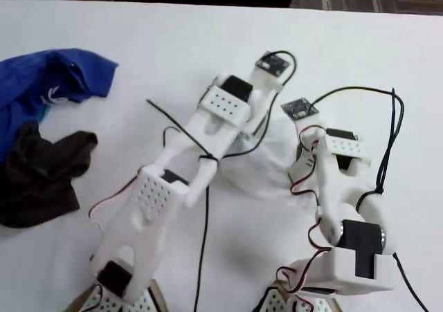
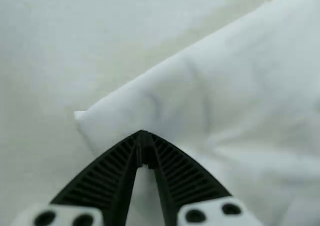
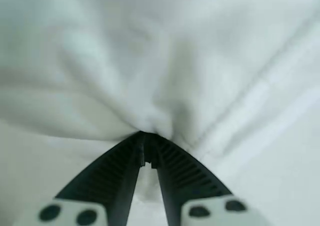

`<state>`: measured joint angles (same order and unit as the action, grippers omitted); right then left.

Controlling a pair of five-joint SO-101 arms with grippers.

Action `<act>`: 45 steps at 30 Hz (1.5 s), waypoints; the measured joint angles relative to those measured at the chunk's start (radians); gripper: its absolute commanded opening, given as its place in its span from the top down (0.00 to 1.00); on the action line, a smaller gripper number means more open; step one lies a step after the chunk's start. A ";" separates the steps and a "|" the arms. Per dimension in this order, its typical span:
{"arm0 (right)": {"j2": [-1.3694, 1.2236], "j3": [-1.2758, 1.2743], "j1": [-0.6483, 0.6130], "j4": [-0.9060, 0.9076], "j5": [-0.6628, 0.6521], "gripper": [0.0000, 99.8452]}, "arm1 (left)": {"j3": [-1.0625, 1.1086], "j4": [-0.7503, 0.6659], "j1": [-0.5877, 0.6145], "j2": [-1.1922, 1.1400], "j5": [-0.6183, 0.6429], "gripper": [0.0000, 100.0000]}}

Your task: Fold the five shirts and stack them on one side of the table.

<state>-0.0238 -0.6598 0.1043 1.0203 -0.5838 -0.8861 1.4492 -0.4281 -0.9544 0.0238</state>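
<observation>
A white shirt (image 1: 268,168) lies on the white table (image 1: 173,28) under both arms and is hard to tell from the tabletop. My left gripper (image 2: 143,136) is shut on a fold of the white shirt (image 2: 225,80), close to a pointed corner of the cloth. My right gripper (image 3: 145,136) is shut on a puckered bunch of the white shirt (image 3: 115,60), with creases running out from the pinch. In the high view the left arm (image 1: 225,108) and the right arm (image 1: 332,153) stand side by side over the shirt.
A crumpled blue shirt (image 1: 48,80) and a black shirt (image 1: 41,170) lie at the table's left side. Black cables (image 1: 205,215) hang between the arms. The table's far edge (image 1: 208,5) runs along the top, with bare tabletop at the far right.
</observation>
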 measured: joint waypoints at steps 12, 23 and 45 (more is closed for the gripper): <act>-0.002 -0.002 0.003 -0.100 0.000 0.98 | -0.107 0.078 0.074 -0.087 0.002 0.97; 0.130 -0.002 0.011 -0.058 0.000 0.98 | -0.341 0.316 0.089 -0.092 0.002 0.97; -0.094 0.299 0.028 0.052 0.201 0.78 | 0.328 0.273 0.005 0.338 0.003 0.97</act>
<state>-0.1174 -0.3606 0.1320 1.0725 -0.3828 -0.5577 1.7223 -0.4235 -0.6168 0.0269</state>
